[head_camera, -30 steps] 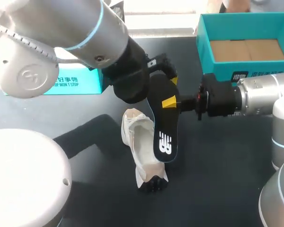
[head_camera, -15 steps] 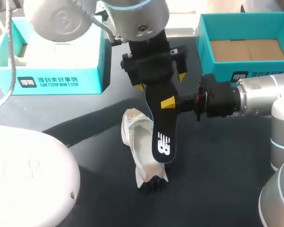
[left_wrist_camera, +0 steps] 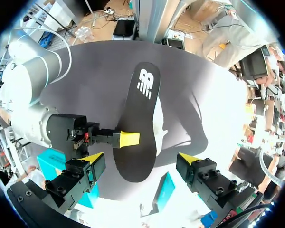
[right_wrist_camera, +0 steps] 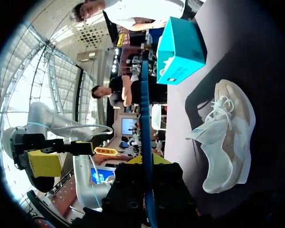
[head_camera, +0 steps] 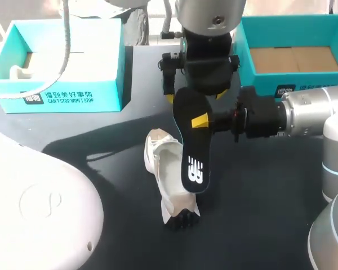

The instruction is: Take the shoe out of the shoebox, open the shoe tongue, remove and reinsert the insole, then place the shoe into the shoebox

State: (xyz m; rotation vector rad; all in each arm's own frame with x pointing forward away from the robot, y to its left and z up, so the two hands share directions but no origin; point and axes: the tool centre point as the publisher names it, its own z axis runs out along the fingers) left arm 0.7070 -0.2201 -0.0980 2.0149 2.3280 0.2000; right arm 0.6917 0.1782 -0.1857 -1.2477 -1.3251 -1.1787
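Right gripper (head_camera: 205, 122) pinches level insole (head_camera: 192, 160); left gripper (left_wrist_camera: 140, 160) spread above

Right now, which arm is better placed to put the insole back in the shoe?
Likely right: the right fingers clamp the insole by the shoe; the left fingers stand open, holding nothing.

Strong light washes the table (left_wrist_camera: 228, 128) out to white in the left wrist view; the head view shows soft shadows beside the shoe (head_camera: 166, 171).
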